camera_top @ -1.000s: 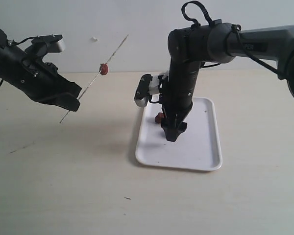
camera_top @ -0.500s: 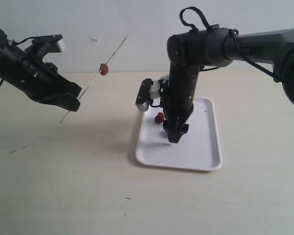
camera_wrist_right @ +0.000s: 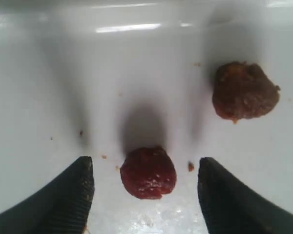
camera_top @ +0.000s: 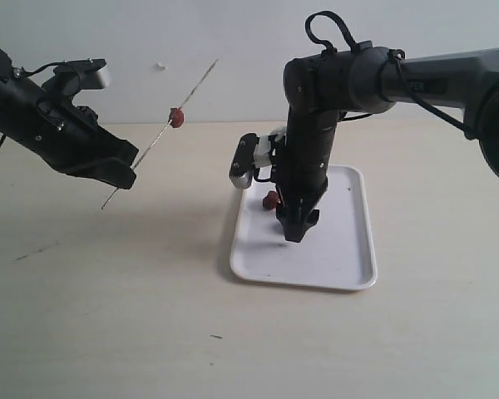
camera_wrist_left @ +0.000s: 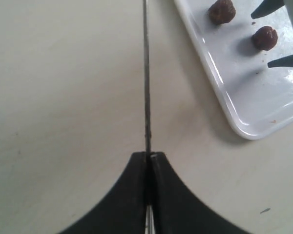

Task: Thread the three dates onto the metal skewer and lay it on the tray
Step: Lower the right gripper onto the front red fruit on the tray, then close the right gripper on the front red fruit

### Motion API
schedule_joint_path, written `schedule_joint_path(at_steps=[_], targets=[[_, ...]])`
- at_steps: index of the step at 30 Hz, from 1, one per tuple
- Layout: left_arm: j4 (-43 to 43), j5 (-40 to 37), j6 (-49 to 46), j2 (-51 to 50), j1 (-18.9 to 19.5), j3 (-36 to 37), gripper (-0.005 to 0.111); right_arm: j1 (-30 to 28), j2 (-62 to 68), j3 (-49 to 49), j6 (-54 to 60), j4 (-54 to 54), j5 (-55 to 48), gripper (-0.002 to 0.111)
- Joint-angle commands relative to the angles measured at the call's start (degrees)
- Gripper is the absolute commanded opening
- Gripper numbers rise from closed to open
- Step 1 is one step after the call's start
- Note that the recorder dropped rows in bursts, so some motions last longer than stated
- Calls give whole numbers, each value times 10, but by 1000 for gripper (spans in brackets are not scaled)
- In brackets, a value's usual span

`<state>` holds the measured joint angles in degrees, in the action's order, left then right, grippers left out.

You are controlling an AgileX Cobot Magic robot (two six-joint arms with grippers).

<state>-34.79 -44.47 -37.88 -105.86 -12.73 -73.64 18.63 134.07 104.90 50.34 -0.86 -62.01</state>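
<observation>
Red-brown and wrinkly, the skewered date (camera_top: 176, 117) sits partway up the metal skewer (camera_top: 158, 137). The left claw (camera_wrist_left: 147, 157) is clenched tight on the low end of the skewer. It holds the skewer slanted up in the air, over the tabletop (camera_top: 108, 316).

Two more dates lie on the white tray (camera_top: 333, 266). The right claw (camera_top: 291, 229) points down at the tray with its fingers spread wide and nothing in them. The middle date (camera_wrist_right: 148, 173) lies right between the fingers and touches neither one. The spare date (camera_wrist_right: 244, 90) lies near, outside the fingers.

To pick well, the right claw should go low and keep the middle date in the centre. It should close softly, so the date does not squash or roll away, and it should not bump the spare date.
</observation>
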Motion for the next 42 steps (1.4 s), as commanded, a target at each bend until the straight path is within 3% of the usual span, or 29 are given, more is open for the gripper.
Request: schedule_joint_path(at_steps=[1, 14, 21, 27, 34, 42], targets=[[2, -6, 4, 5, 1, 1, 0, 0, -1, 0, 6, -7, -1, 59], [2, -13, 4, 5, 1, 1, 0, 0, 25, 0, -15, 9, -3, 59], [2, -13, 4, 5, 1, 1, 0, 0, 25, 0, -36, 34, -5, 41], [2, -13, 4, 5, 1, 1, 0, 0, 25, 0, -36, 34, -5, 42], [2, -13, 4, 5, 1, 1, 0, 0, 25, 0, 14, 34, -1, 58], [2, -13, 3, 5, 1, 1, 0, 0, 25, 0, 98, 20, 0, 58]])
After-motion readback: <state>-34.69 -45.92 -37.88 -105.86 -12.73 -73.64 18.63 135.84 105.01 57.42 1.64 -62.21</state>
